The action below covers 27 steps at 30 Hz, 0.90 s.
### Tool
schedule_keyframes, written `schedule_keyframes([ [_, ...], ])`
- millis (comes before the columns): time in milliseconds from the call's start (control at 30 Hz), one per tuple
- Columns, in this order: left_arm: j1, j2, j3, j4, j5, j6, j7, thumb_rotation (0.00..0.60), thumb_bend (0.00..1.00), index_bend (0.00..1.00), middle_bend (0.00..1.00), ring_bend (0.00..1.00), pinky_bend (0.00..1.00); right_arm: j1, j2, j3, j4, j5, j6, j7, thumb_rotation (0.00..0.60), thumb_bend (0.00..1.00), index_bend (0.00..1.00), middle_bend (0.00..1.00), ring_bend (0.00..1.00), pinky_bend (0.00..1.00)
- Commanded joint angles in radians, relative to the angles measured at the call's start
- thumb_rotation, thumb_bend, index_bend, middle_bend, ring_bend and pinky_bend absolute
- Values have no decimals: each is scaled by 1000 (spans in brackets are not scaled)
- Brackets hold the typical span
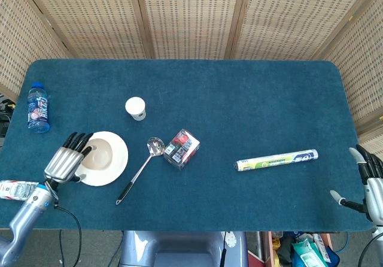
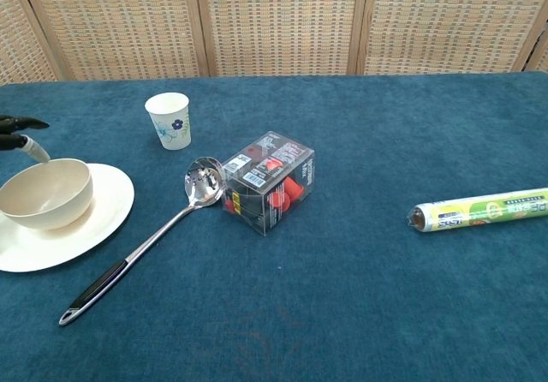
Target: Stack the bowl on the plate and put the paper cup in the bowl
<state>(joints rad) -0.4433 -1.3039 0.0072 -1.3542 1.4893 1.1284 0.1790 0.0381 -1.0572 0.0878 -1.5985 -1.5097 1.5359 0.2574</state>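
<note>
Left hand [image 1: 63, 162] beside bowl [image 2: 44, 193]; chest view shows only fingertips [image 2: 19, 125].

- A bowl [image 2: 44, 193] is seated on the plate [image 2: 94, 219].
- A paper cup [image 2: 169, 119] is stood upright behind the plate.
- Dark fingertips [image 2: 17, 134] are seen behind the plate.

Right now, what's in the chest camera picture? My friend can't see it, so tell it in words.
A cream bowl sits on a white plate at the left of a blue table, with dark fingertips just behind it. A paper cup, ladle, clear box and foil roll lie nearby.
</note>
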Motion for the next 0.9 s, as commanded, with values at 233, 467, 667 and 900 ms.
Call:
schedule_keyframes([
  [233,-4,123,-65,-128,-7,69,-43,600,126,215,0,0,0,4,-2,-3,-4,-6,-6,-11,600,141,9,0,0,0],
  [467,-60,117,-137,-172,-100,18,69,600,145,247,0,0,0,8,-1,-3,0,0,-16,-4,600,142,9,0,0,0],
  [667,-134,54,-197,-164,-200,-44,185,600,176,319,0,0,0,13,-1,-3,12,9,-33,20,600,141,9,0,0,0],
  [900,-211,-28,-249,-108,-291,-83,283,600,236,366,0,0,0,25,-4,0,29,27,-65,44,600,141,9,0,0,0],
])
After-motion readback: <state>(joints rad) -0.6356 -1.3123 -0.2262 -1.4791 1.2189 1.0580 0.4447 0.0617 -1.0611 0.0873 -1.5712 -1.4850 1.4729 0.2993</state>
